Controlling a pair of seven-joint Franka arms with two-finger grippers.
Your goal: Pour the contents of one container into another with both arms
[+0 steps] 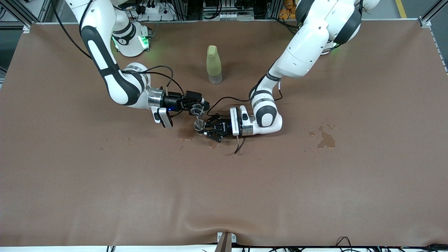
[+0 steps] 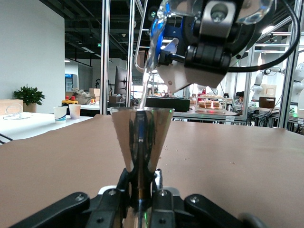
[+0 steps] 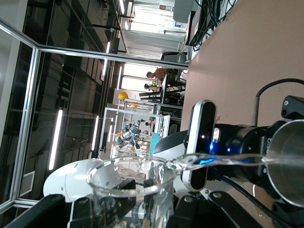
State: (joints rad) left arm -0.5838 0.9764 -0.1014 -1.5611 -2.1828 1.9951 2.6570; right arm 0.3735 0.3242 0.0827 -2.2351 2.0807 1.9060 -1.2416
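My right gripper (image 1: 200,107) is shut on a clear glass beaker (image 1: 197,111), tipped over above the table's middle. In the right wrist view the beaker (image 3: 134,186) fills the space between the fingers, and a thin stream of water (image 3: 223,160) runs from its lip. Just below it, my left gripper (image 1: 207,130) is shut on the stem of a shiny metal cone-shaped cup (image 1: 200,125). In the left wrist view the metal cup (image 2: 141,135) stands upright in my left gripper (image 2: 141,192), with the stream (image 2: 146,80) falling into its mouth.
A yellow-green bottle (image 1: 214,64) stands upright, farther from the front camera than both grippers. Wet patches lie on the brown table cover (image 1: 105,182): one under the grippers (image 1: 185,134), another toward the left arm's end (image 1: 327,140).
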